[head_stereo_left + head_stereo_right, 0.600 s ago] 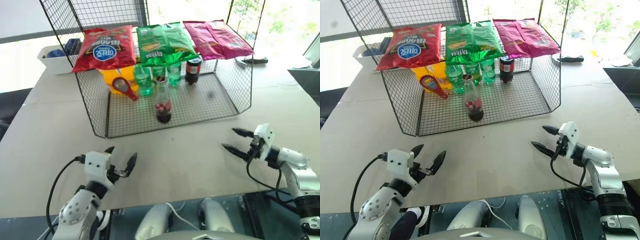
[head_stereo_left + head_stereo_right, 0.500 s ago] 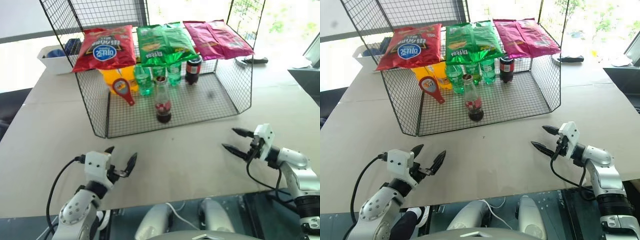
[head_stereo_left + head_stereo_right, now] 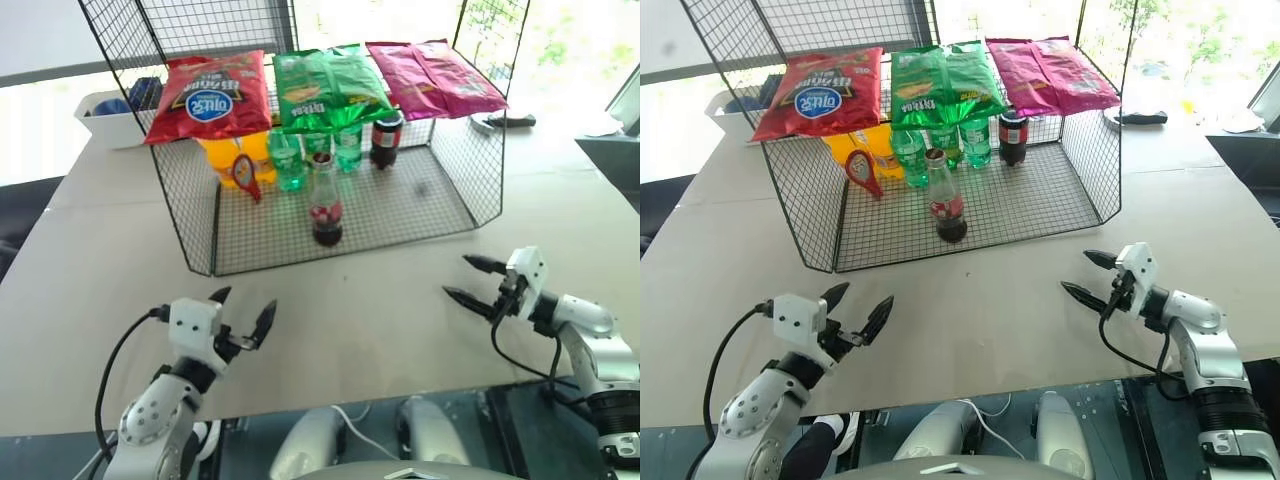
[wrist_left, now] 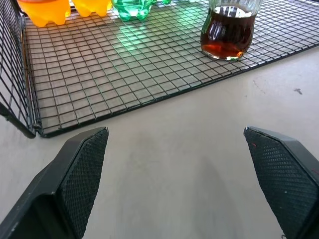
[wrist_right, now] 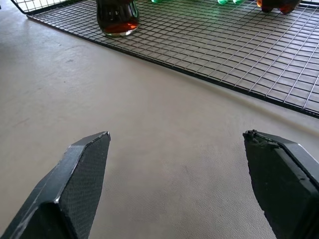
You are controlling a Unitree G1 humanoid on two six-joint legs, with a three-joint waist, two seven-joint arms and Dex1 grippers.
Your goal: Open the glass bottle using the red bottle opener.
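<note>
Left eye view: small clear glass bottle (image 3: 325,208) inside black wire rack (image 3: 455,190); flat red bottle opener (image 3: 243,176) left of it; left gripper (image 3: 242,314) and right gripper (image 3: 467,280) before rack, both spread wide, empty.

Bench (image 3: 90,270): pale grey-beige top, matte, bare toward the near edge. A black wire rack (image 3: 455,205) sits directly on it at mid-depth, mesh floor flat on the surface, open toward the near side. White bin (image 3: 105,125) at the far left, behind the rack. A dark object (image 3: 510,121) lies at the far right.
</note>
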